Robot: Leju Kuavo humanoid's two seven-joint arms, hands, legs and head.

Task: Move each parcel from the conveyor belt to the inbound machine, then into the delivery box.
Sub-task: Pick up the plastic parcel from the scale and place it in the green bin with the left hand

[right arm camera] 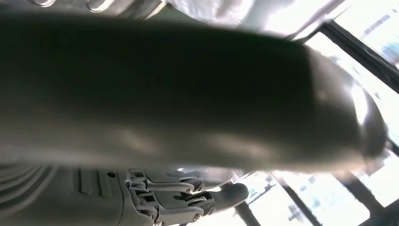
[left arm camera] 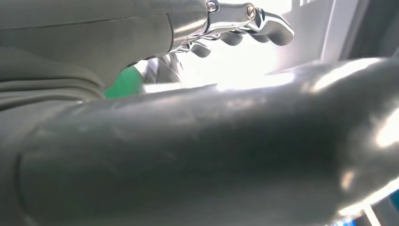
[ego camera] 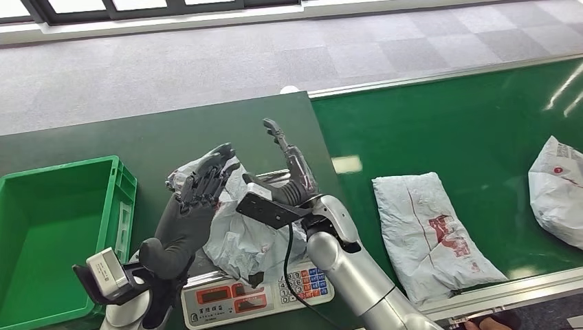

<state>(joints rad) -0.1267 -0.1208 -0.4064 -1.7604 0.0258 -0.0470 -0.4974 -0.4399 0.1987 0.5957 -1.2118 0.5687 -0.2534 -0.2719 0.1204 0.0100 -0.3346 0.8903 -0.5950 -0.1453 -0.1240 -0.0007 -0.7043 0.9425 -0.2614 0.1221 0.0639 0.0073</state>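
Grey carpet floor (ego camera: 206,62) beyond the dark green table (ego camera: 137,141). Window frames (ego camera: 137,7) along the far edge of the floor. A bit of shoe (ego camera: 491,322) at the near edge, beside the metal rail (ego camera: 509,289).

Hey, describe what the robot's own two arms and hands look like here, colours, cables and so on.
The right arm is smooth silver metal with rounded joints; a black cable runs along it. The right hand and left hand are dark grey with slim jointed fingers. Each wrist carries a boxy camera on a black bracket, the left one silver-white.
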